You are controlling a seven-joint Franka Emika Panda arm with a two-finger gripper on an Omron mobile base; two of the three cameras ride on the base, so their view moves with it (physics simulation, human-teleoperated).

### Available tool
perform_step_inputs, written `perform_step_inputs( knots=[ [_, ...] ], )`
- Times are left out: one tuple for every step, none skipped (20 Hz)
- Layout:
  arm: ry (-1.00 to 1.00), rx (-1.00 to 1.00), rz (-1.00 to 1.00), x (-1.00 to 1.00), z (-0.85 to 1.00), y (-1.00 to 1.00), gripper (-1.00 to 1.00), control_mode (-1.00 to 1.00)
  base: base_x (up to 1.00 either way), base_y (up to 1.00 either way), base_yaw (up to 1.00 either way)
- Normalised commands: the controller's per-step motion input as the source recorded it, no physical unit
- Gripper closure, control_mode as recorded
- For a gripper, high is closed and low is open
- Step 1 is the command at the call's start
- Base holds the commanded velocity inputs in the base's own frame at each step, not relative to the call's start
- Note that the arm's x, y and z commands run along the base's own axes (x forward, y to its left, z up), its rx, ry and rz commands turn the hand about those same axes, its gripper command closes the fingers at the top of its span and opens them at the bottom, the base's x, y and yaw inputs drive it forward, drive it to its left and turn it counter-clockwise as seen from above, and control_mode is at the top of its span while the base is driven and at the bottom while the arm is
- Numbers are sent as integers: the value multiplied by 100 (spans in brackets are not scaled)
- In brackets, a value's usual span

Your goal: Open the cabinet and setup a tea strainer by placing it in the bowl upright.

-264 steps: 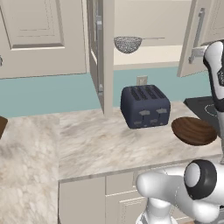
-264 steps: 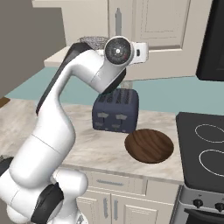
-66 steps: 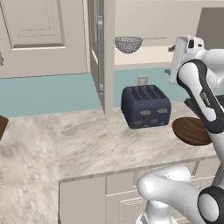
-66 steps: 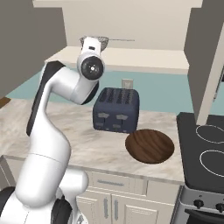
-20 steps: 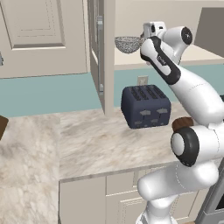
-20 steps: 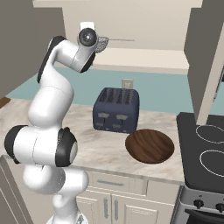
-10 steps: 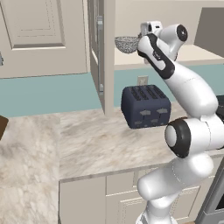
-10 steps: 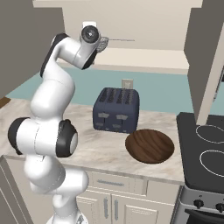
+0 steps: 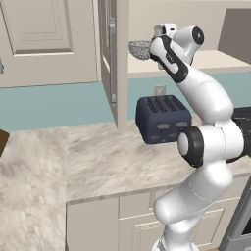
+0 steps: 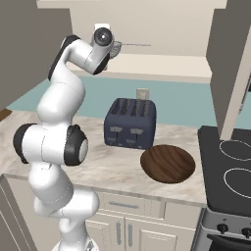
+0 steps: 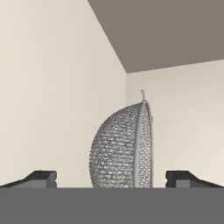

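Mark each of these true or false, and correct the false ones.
1. The cabinet stands open. True.
2. The tea strainer already sits in the bowl. False: it is on the cabinet shelf, while the bowl lies on the counter beside the toaster.
3. The claw is shut on the strainer. False: its jaws stand open, one either side of the strainer.
4. The bowl lies between the toaster and the stove. True.
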Motion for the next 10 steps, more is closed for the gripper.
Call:
perform_step_inputs(
  knots=[
    [0, 0, 0, 30, -11, 0, -100, -100, 0, 0, 0],
    [0, 0, 0, 31, -14, 0, -100, -100, 0, 0, 0],
    [0, 0, 0, 31, -14, 0, -100, -100, 0, 0, 0],
    [0, 0, 0, 30, -9, 0, -100, -100, 0, 0, 0],
    [0, 0, 0, 26, -5, 0, -100, -100, 0, 0, 0],
    [0, 0, 0, 24, -8, 0, -100, -100, 0, 0, 0],
    [0, 0, 0, 23, -7, 0, -100, -100, 0, 0, 0],
    [0, 0, 0, 18, -4, 0, -100, -100, 0, 0, 0],
    [0, 0, 0, 13, -2, 0, -100, -100, 0, 0, 0],
    [0, 0, 0, 11, 0, 0, -100, -100, 0, 0, 0]
  ],
)
